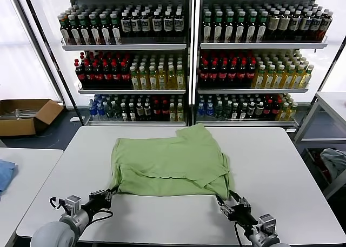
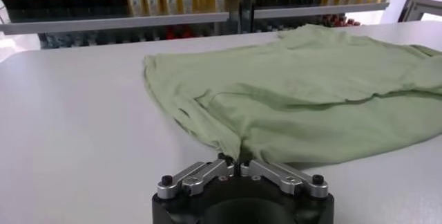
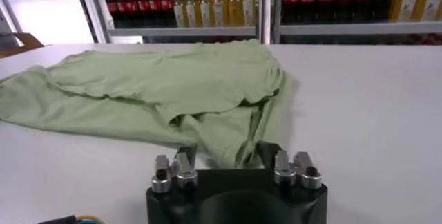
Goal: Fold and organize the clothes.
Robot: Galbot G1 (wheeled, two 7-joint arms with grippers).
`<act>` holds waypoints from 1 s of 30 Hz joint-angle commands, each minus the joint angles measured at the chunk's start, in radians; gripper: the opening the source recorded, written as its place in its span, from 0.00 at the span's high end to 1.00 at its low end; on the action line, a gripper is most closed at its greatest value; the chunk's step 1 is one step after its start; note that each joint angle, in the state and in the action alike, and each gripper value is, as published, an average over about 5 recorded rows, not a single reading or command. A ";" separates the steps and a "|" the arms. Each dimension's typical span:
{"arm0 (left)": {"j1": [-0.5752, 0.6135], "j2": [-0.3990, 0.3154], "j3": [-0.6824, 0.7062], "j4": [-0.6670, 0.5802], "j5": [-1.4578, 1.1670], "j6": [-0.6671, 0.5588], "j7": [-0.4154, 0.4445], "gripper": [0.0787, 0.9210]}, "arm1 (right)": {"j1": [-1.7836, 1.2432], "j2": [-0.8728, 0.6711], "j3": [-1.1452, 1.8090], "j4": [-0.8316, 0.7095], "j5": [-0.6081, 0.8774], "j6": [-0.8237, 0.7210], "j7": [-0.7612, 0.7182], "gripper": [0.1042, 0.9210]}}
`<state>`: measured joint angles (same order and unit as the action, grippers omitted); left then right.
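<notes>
Your green shirt (image 1: 167,163) lies folded on the white desk (image 1: 281,166), its long axis running across the desk from your left to your right, with one corner poking toward the drink shelves (image 1: 189,47). Your left gripper (image 2: 233,169) is pinched shut on the near left hem. Your right gripper (image 3: 230,156) stands partly open, the near right corner between its fingers. Bottle labels are too small to read.

Left end effector (image 2: 233,161) pinching shirt (image 2: 304,94) hem
</notes>
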<state>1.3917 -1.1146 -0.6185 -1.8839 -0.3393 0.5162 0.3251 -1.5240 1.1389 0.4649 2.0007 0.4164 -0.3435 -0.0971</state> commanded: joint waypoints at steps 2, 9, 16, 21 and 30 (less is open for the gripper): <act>0.006 0.001 -0.002 -0.006 -0.001 -0.002 0.002 0.97 | -0.012 -0.001 0.000 0.006 0.034 -0.018 0.009 0.65; 0.036 0.009 -0.018 -0.023 -0.001 -0.004 0.005 0.97 | -0.069 0.001 0.022 0.035 0.032 0.002 -0.004 0.89; 0.122 0.011 -0.067 -0.099 0.014 0.002 0.005 0.97 | -0.193 -0.004 0.085 0.115 0.023 0.030 -0.026 1.00; 0.201 0.001 -0.100 -0.174 0.041 0.005 0.008 0.97 | -0.291 -0.008 0.123 0.162 0.012 0.048 -0.041 1.00; 0.325 -0.037 -0.169 -0.273 0.094 0.004 0.000 0.97 | -0.385 -0.009 0.149 0.232 -0.020 0.025 -0.057 0.96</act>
<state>1.6150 -1.1357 -0.7462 -2.0786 -0.2791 0.5206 0.3272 -1.8027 1.1299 0.5823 2.1698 0.4124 -0.3145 -0.1409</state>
